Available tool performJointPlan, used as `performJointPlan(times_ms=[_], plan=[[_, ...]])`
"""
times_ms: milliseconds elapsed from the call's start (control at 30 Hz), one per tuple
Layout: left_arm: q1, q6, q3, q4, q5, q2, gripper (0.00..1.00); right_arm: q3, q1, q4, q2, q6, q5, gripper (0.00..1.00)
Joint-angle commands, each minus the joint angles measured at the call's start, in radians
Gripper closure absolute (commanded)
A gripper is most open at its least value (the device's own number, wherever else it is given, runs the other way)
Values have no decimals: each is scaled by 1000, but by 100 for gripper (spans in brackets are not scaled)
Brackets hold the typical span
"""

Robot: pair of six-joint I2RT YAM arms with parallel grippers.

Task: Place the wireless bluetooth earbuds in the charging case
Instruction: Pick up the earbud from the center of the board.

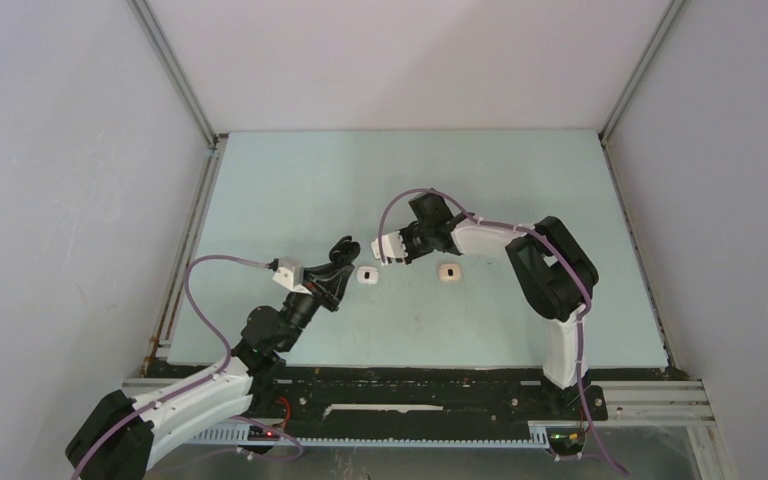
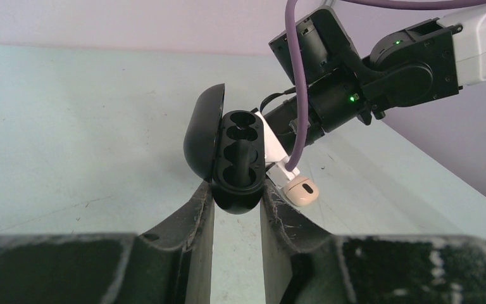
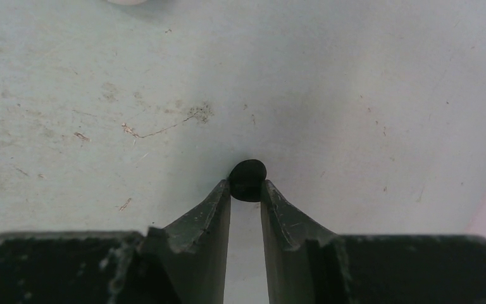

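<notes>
The table (image 1: 290, 180) carries both arms, and their claws meet near its middle. The left claw (image 2: 237, 204) is clamped on the base of the black case (image 2: 240, 158). The case stands up out of the fingertips with its lid (image 2: 199, 130) swung open to that claw's left. Both wells face the wrist camera, and the one nearer the fingertips seems to hold a bud already.

Just beyond the case, off its right edge, is the right claw (image 1: 382, 247). Its pale front comes close to the case, but I cannot tell whether they touch. Two pale pebble-like pieces lie on the table near the claws. A white one (image 1: 367, 274) is just beside the left claw's tips, and a cream one (image 1: 449, 272) is off to the right claw's side.

The right claw is pinched shut on a black bud (image 3: 248, 178), caught at the very ends of its fingers and jutting past them. In its own wrist view only bare table shows ahead of the bud, and the case is not in sight.

The step in hand looks like seating the second black bud, and it is not yet done. The next move calls for bringing the right claw's tips over the empty well and turning the bud to match the well's shape. It then has to be pressed down before the claw lets go, while the left claw holds the case steady. With so shallow a pinch, the bud may twist or slip.
</notes>
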Motion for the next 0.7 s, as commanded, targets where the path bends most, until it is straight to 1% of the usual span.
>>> performJointPlan(times_ms=[0,100,333,400,500,667], plan=[[8,6,-114,25,-22,-8,100,35,8,-23,22,18,27,72],[8,6,-113,26,-21,-10,100,35,3,-25,2,43,25,69],[7,5,-113,25,-16,-10,100,35,-3,-75,-48,75,-2,67],[7,4,-112,24,-16,-13,100,35,-2,-89,-51,72,-8,69],[7,4,-115,20,-19,-22,100,35,2,-114,-47,55,-15,76],[8,4,-115,16,-20,-26,100,35,6,-105,-31,52,-10,76]])
